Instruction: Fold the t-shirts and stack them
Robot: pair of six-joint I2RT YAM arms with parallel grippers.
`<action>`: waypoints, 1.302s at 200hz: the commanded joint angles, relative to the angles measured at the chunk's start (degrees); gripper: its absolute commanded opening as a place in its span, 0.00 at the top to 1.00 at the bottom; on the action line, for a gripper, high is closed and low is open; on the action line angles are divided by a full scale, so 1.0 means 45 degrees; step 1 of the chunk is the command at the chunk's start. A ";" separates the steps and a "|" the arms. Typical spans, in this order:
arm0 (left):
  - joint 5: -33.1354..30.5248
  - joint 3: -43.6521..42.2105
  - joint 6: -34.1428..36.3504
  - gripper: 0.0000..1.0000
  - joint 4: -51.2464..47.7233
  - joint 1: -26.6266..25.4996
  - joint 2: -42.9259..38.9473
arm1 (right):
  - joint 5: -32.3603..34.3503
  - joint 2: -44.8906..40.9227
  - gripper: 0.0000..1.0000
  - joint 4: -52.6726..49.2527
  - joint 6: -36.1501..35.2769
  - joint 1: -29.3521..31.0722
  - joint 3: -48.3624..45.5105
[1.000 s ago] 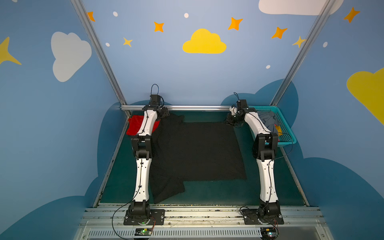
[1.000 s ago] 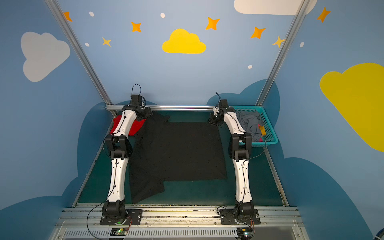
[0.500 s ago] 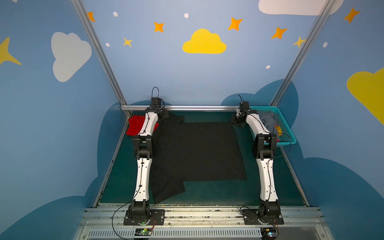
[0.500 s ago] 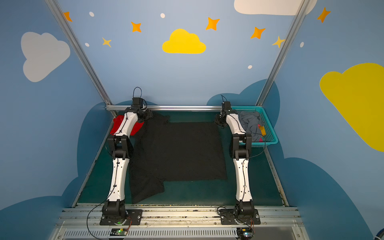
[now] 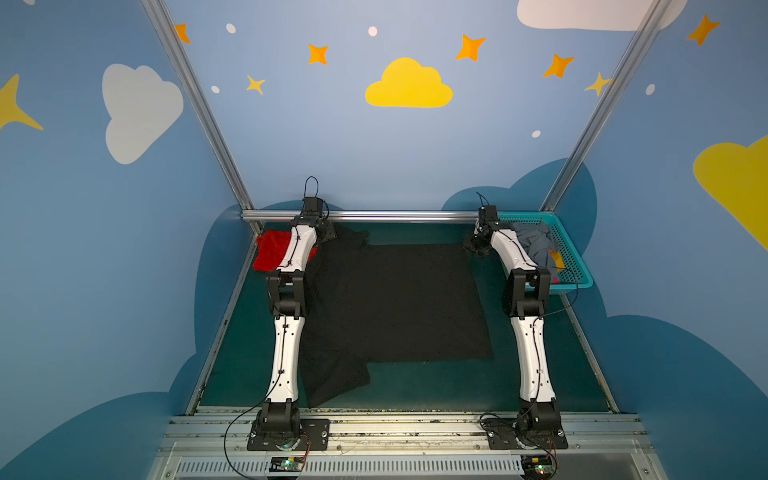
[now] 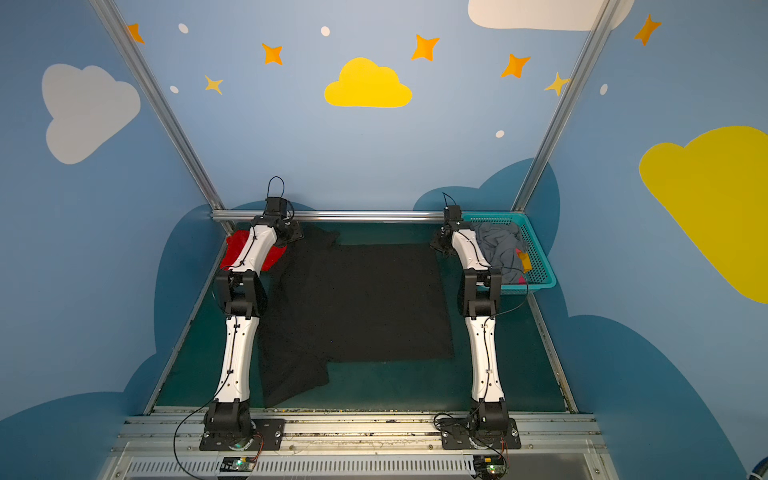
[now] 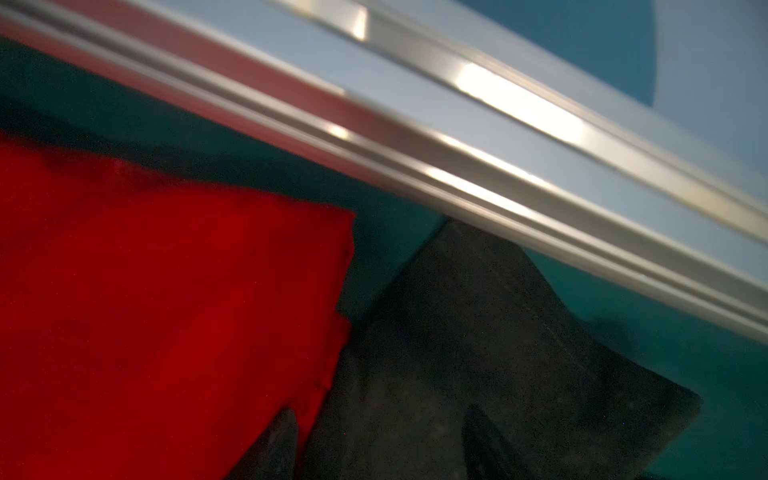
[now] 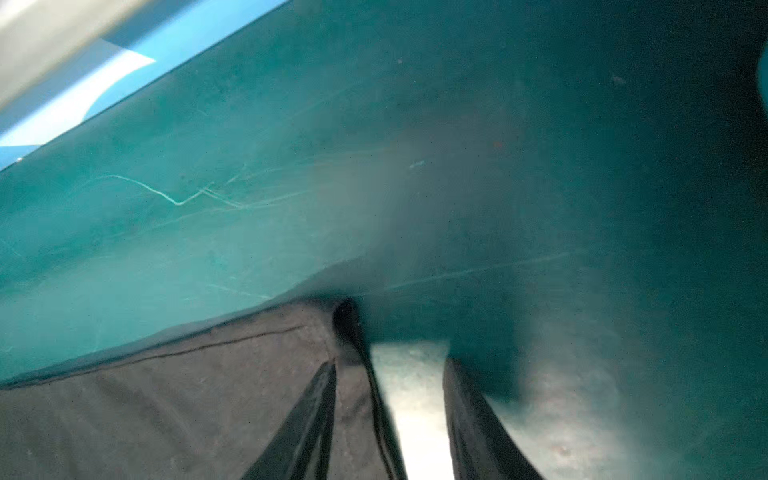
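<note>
A large black t-shirt (image 5: 395, 303) (image 6: 357, 303) lies spread flat on the green table, one sleeve flopped toward the near left. A folded red t-shirt (image 5: 272, 251) (image 6: 230, 251) sits at the far left, partly under my left arm. My left gripper (image 5: 326, 232) (image 6: 295, 235) (image 7: 381, 411) hangs open over the black shirt's far left sleeve (image 7: 498, 332), one finger beside the red shirt (image 7: 166, 311). At the shirt's far right corner (image 8: 249, 374) my right gripper (image 5: 473, 247) (image 6: 439, 245) (image 8: 390, 363) is open, one finger on the cloth, the other over bare table.
A teal mesh basket (image 5: 573, 266) (image 6: 540, 266) holding grey cloth (image 5: 536, 245) stands at the far right, behind my right arm. An aluminium rail (image 5: 395, 216) (image 7: 498, 195) runs along the table's far edge, close to both grippers.
My right gripper has shifted slightly right and lower, toward the black shirt's far right corner. The left gripper has barely moved, and the shirts lie as before.
</note>
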 commanded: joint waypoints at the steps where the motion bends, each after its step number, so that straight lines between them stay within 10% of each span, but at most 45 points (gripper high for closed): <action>1: -0.0082 -0.0132 0.0294 0.33 -0.0342 0.0039 -0.0122 | -0.0419 0.0615 0.55 0.0323 0.0350 -0.0059 0.0375; 65: 0.0000 -0.0132 0.0585 0.30 -0.0781 0.0039 -0.0165 | -0.1385 0.1250 0.58 0.0725 0.0914 0.0105 0.0965; 159: 0.0526 -0.0171 0.0508 0.33 -0.0908 0.0029 -0.0587 | -0.1595 0.0831 1.00 0.0684 0.0538 0.0175 0.0959; 260: -0.0034 -0.0210 0.0938 0.30 -0.1355 0.0039 -0.1121 | -0.0488 -0.2732 1.00 0.2312 -0.0336 0.0482 -0.2621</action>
